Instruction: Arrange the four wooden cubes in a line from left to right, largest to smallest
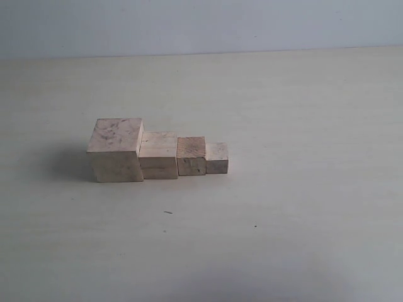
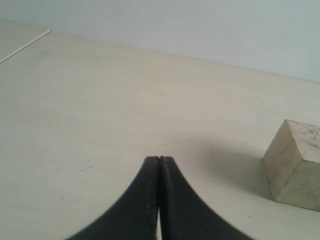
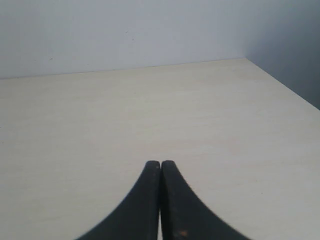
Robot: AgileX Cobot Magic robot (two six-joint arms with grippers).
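Four pale wooden cubes stand touching in a row on the table in the exterior view: the largest cube (image 1: 116,150) at the left, then the second cube (image 1: 158,155), the third cube (image 1: 191,155) and the smallest cube (image 1: 217,157) at the right. Neither arm shows in that view. My left gripper (image 2: 159,159) is shut with nothing in it, over bare table, with the largest cube (image 2: 295,165) off to one side. My right gripper (image 3: 160,163) is also shut and empty, and no cube shows in its view.
The pale table (image 1: 283,239) spreads all round the row. Its far edge meets a light wall (image 1: 201,25). The right wrist view shows a table corner (image 3: 245,59). A thin white line (image 2: 25,46) crosses the table in the left wrist view.
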